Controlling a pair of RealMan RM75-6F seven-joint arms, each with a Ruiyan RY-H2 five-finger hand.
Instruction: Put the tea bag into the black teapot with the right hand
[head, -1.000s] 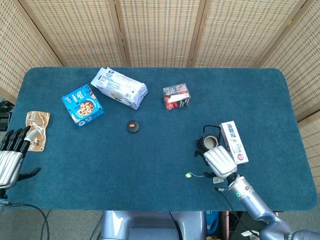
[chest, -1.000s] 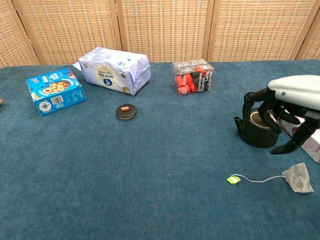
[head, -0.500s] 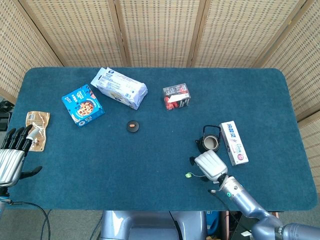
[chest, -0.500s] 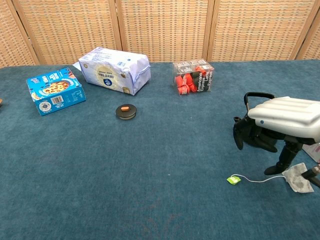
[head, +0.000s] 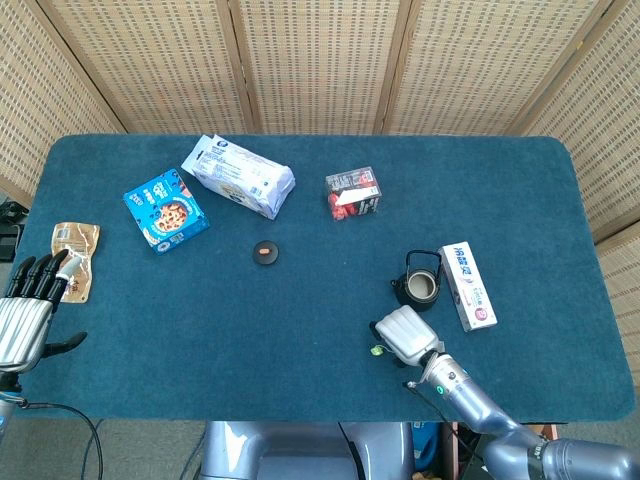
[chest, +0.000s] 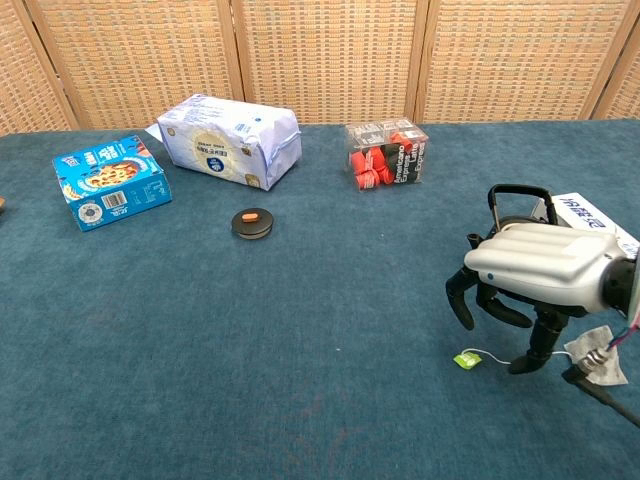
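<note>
The black teapot (head: 420, 287) stands lidless right of the table's middle; in the chest view only the teapot's handle (chest: 512, 192) shows behind my right hand. The tea bag (chest: 600, 362) lies on the cloth at the near right, its string running left to a green tag (chest: 467, 359), also seen as the tag (head: 378, 350) in the head view. My right hand (chest: 535, 268) hovers over the string with fingers spread downward, holding nothing; the same hand (head: 403, 334) covers the bag in the head view. My left hand (head: 25, 310) rests open at the table's left edge.
The teapot's round black lid (chest: 252, 222) lies mid-table. A white packet (chest: 230, 140), a blue snack box (chest: 110, 182) and a clear box of red items (chest: 388, 154) stand along the back. A white-pink box (head: 467, 284) lies right of the teapot, a brown pouch (head: 74, 260) at far left.
My right hand has moved from over the teapot toward the near edge and leftward, coming down over the tea bag's string. The left hand has stayed put.
</note>
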